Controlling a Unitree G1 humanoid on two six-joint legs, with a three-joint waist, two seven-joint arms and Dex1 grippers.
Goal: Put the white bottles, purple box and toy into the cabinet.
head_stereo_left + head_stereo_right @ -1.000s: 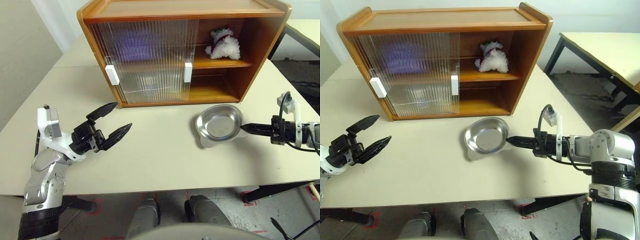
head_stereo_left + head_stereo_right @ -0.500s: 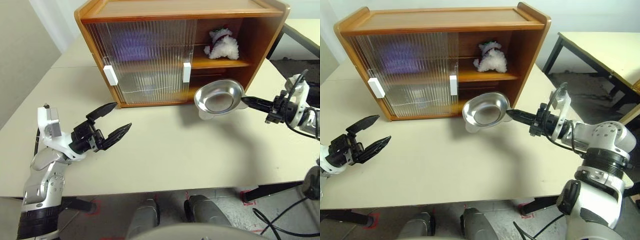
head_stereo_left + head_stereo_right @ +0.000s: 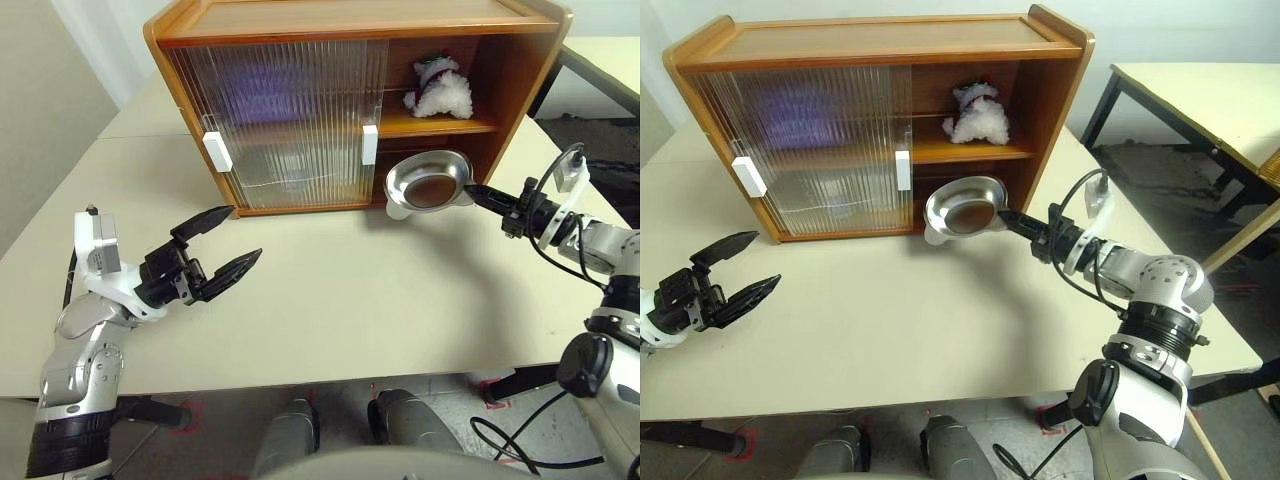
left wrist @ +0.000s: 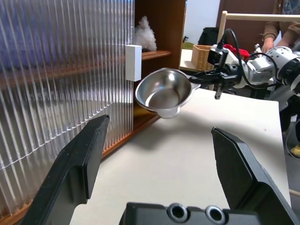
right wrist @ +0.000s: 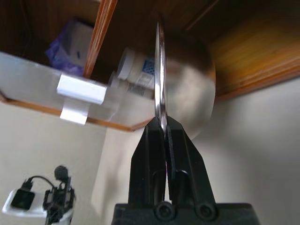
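A: Where do the task's things stand?

B: The toy (image 3: 437, 88) lies on the upper shelf in the open right half of the cabinet (image 3: 350, 25). Through the ribbed sliding doors, a purple blur on the upper shelf is probably the purple box (image 3: 262, 90). The right wrist view shows it inside, with one white bottle (image 5: 133, 69) beside it (I cannot make out the second bottle).

A: And the grippers?

B: The right gripper (image 3: 478, 194) has its fingers pressed together on the rim of a metal bowl (image 3: 428, 182), holding it in the air in front of the lower shelf opening. The left gripper (image 3: 222, 240) hovers above the table (image 3: 340, 290) with its fingers spread wide, holding nothing.

A: How would these things handle?

B: The toy looks soft and light, so I judge a pinch across its plush body would hold. The box looks crinkly and yielding; take it across its narrower side. The bottle looks rigid and smooth, perhaps slippery, so grip it around the body below the lid. The bowl is thin, stiff and held by one edge (it could pivot in that pinch).
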